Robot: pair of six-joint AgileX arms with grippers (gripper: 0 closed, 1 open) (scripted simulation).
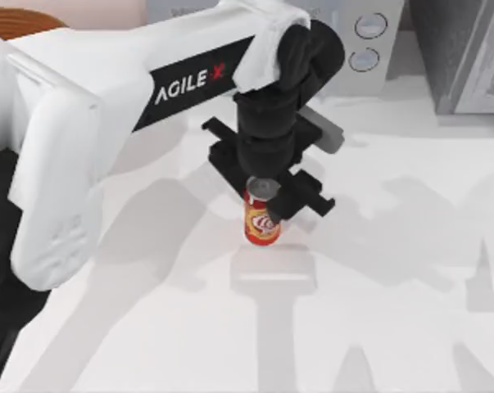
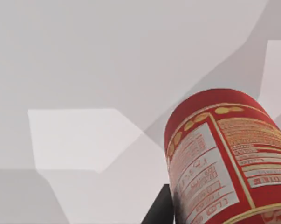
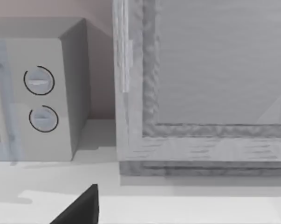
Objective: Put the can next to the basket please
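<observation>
One can (image 1: 262, 219) clamped in L gripper (image 1: 267, 196) mid-table; basket (image 1: 17, 23) far left. Advice: carry level, set down upright beside it.

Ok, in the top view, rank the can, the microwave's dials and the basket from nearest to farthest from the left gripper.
1. The can: right at the left gripper, mid-table.
2. The microwave dials: at the table's back, right of the gripper.
3. The basket: its rim peeks out at the far back-left corner, behind the left arm.
</observation>
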